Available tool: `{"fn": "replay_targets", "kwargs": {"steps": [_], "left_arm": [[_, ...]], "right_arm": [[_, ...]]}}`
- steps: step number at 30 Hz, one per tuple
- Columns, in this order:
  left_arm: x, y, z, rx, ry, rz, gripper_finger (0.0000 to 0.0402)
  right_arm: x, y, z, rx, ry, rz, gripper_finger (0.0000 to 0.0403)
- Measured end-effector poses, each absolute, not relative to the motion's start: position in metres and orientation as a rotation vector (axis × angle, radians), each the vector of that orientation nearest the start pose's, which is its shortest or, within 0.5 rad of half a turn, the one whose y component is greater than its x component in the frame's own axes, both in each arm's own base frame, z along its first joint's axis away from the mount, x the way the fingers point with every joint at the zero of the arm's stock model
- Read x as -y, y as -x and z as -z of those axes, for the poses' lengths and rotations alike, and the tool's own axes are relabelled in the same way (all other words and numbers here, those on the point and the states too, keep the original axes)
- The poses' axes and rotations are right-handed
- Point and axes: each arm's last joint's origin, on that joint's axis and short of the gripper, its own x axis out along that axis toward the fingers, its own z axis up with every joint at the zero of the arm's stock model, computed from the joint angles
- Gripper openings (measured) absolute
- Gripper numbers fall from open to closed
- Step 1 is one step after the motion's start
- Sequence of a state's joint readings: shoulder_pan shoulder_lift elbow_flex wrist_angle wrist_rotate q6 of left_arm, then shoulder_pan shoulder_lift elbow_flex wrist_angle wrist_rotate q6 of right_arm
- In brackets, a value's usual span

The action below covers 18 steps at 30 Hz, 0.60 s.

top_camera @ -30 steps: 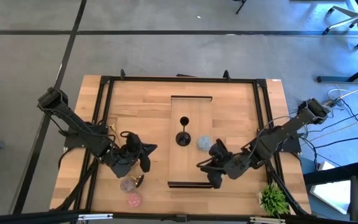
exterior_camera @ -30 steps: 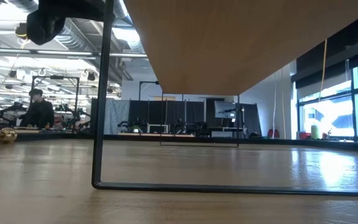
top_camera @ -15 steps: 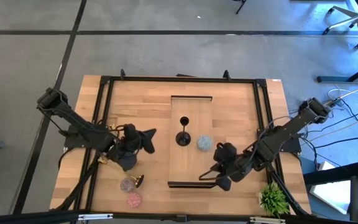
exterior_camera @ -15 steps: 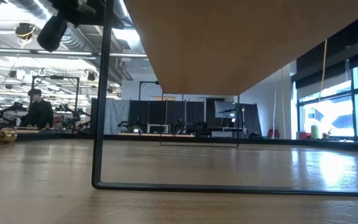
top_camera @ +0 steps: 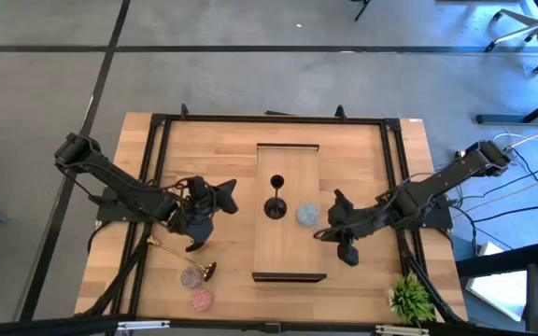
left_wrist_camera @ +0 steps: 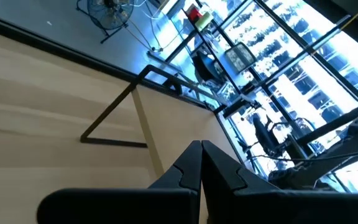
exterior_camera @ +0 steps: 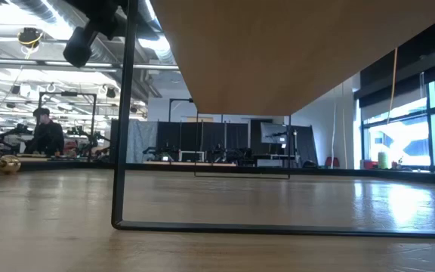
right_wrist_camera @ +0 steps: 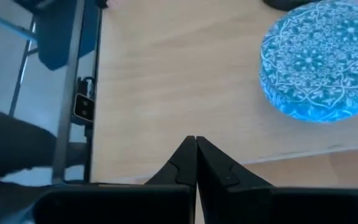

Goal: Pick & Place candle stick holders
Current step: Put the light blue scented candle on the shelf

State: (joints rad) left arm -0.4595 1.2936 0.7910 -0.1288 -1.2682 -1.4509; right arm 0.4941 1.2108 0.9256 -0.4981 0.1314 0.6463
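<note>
- As viewed from above, noted left gripper [top_camera: 228,192] clenched on nothing, raised over the table [top_camera: 157,168] between its left edge and the raised board [top_camera: 288,257].
- Confirmed in left wrist view: fingers [left_wrist_camera: 191,163] pressed together, pointing across the board's frame toward the room.
- Noted right gripper [top_camera: 323,232] likewise clenched and empty, at the board's right edge, just beside the light-blue holder [top_camera: 306,215] but not touching it.
- Confirmed in right wrist view: fingertips [right_wrist_camera: 196,148] together, light-blue holder [right_wrist_camera: 321,59] close ahead on the board.
- Logged black holder [top_camera: 275,207] on the board's middle, just left of the light-blue one; could not tell whether upright.
- Logged one gold holder [top_camera: 155,244] lying near the table's left edge, below the left gripper in the high view.
- Logged that gold holder's other end touching the mauve holder [top_camera: 191,277]; pink holder [top_camera: 201,300] just beside them, toward the left corner of the table's lowest-pictured edge.
- Noted plant [top_camera: 411,299] at the opposite corner of that edge.
</note>
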Motion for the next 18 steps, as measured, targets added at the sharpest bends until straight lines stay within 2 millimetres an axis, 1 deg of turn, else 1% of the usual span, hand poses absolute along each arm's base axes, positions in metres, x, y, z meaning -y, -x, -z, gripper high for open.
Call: {"fn": "replay_targets", "kwargs": {"steps": [4,11,18], "left_arm": [[0.084,-0.24,-0.247,0.217,0.865,-0.895,0.0002],[0.084,-0.241,-0.248,0.231,0.881,-0.894,0.0002],[0.084,-0.242,-0.249,0.238,0.893,-0.89,0.0002]], "right_arm": [[-0.105,-0.224,-0.271,-0.828,-0.332,-0.129,0.0004],[-0.094,-0.229,-0.271,-0.815,-0.276,-0.128,0.0004],[-0.088,-0.236,-0.27,-0.791,-0.273,-0.113,0.0004]]}}
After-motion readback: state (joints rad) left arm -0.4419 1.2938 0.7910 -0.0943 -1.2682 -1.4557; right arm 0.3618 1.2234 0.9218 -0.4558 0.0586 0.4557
